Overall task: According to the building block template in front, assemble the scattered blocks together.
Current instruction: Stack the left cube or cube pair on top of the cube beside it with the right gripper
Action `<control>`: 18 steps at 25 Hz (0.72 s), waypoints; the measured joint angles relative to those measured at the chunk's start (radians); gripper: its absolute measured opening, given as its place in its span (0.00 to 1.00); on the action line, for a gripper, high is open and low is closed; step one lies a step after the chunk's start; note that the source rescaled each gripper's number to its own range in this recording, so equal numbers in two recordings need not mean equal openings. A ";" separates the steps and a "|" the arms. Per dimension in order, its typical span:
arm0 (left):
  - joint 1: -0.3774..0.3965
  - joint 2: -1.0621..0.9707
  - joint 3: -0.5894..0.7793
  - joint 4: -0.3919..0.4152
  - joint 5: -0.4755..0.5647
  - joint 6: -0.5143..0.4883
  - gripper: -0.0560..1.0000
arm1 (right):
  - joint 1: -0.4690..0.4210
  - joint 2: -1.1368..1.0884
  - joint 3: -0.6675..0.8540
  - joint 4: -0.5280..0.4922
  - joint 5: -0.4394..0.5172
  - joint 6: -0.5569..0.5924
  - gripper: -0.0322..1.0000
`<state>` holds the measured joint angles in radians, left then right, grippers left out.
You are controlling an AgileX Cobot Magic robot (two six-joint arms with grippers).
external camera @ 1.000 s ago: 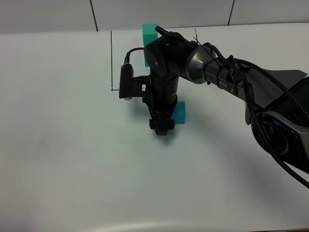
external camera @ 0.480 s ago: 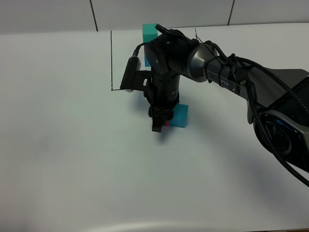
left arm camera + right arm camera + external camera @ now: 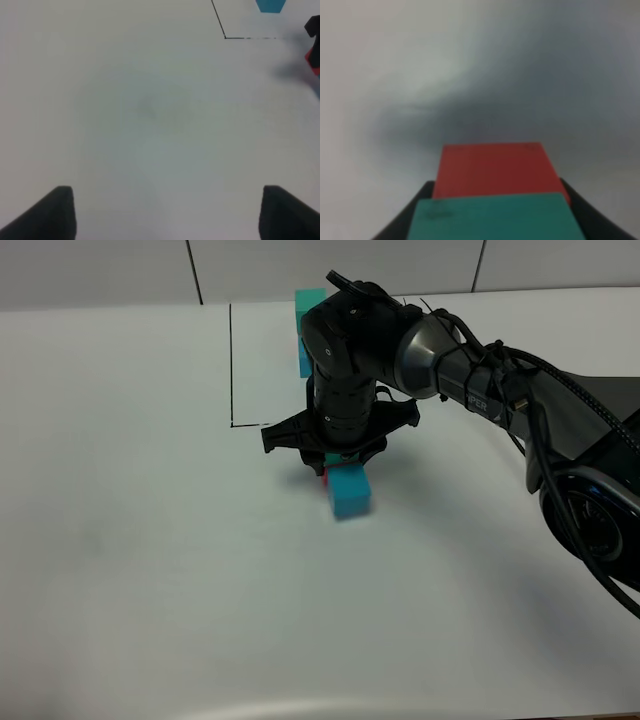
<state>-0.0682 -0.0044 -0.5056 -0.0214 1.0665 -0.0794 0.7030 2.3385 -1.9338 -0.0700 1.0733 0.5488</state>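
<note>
Overhead view: white matte tabletop (image 3: 150,570) with thin black drawn lines (image 3: 231,365) marking a corner toward the far edge. Within that border stands the building block template (image 3: 306,315), a teal-green cube topmost with blue below it, largely hidden behind the black right arm (image 3: 450,370). The right gripper (image 3: 335,465) points down just in front of the border. Directly below it sit a small teal-green matte cube (image 3: 350,490) and a sliver of a small red matte cube (image 3: 325,478), touching each other. The third scattered cube, a blue one, lies just in front of the right gripper, next to them.

Left wrist view: the left gripper (image 3: 165,212) stands with its jaws wide apart above bare tabletop, nothing between them. The border corner, a blue face of the template and a red edge appear at the far side of the frame.

Right wrist view: the right gripper is closed; the red cube and the teal-green cube lie flush between its dark fingers (image 3: 600,220), so it grips them.
</note>
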 joint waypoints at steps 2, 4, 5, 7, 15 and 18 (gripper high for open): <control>0.000 0.000 0.000 0.000 0.000 0.000 0.71 | 0.000 0.000 0.000 -0.007 0.006 0.078 0.05; 0.000 0.000 0.000 0.000 0.000 0.000 0.71 | 0.000 0.000 0.000 -0.014 0.011 0.153 0.05; 0.000 0.000 0.000 0.000 0.000 0.000 0.71 | 0.000 0.000 0.000 -0.017 0.012 0.183 0.05; 0.000 0.000 0.000 0.000 0.000 0.000 0.71 | 0.000 0.000 0.000 -0.025 0.013 0.213 0.05; 0.000 0.000 0.000 0.000 0.000 0.000 0.71 | 0.001 0.000 0.000 -0.038 0.015 0.229 0.05; 0.000 0.000 0.000 0.000 0.000 0.000 0.71 | 0.001 0.000 0.000 -0.032 0.015 0.228 0.05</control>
<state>-0.0682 -0.0044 -0.5056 -0.0214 1.0665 -0.0794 0.7039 2.3385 -1.9338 -0.1020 1.0886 0.7772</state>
